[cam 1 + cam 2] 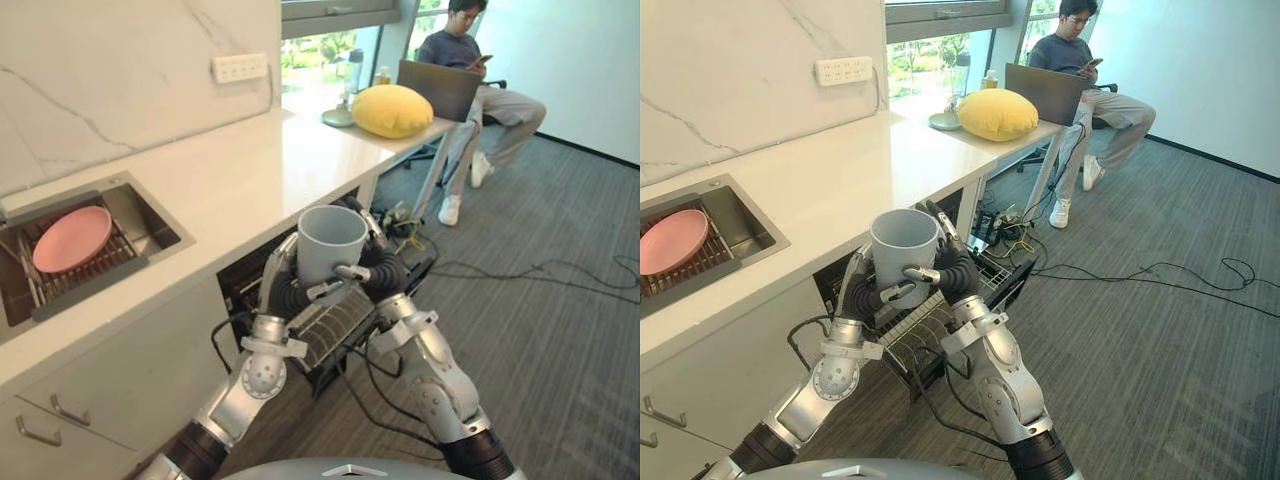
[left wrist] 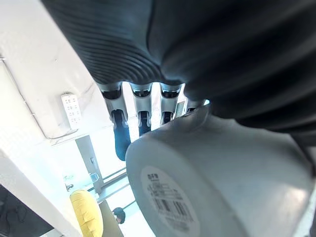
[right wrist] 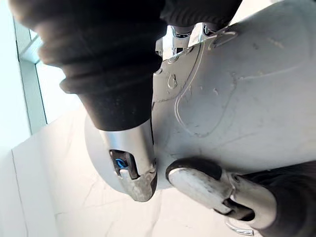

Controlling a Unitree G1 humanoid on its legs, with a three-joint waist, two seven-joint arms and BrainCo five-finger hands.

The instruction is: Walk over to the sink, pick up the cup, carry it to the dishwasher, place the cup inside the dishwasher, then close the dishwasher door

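Observation:
A grey cup (image 1: 332,240) is held upright between both hands, in front of the counter and above the open dishwasher (image 1: 335,325), whose wire rack shows below. My left hand (image 1: 283,285) has its fingers up the cup's left side and its thumb across the lower front. My right hand (image 1: 385,270) wraps the right side, thumb over the front. The left wrist view shows the cup's (image 2: 212,168) labelled base against the left hand's fingers (image 2: 140,106). In the right wrist view the right hand's thumb (image 3: 131,148) presses on the cup's wall (image 3: 237,89).
To the left, a sink (image 1: 150,215) in the white counter (image 1: 250,170) holds a pink plate (image 1: 72,238) on a rack. A yellow cushion (image 1: 392,110) lies at the counter's far end. A person (image 1: 470,60) sits beyond it. Cables (image 1: 540,275) trail over the carpet.

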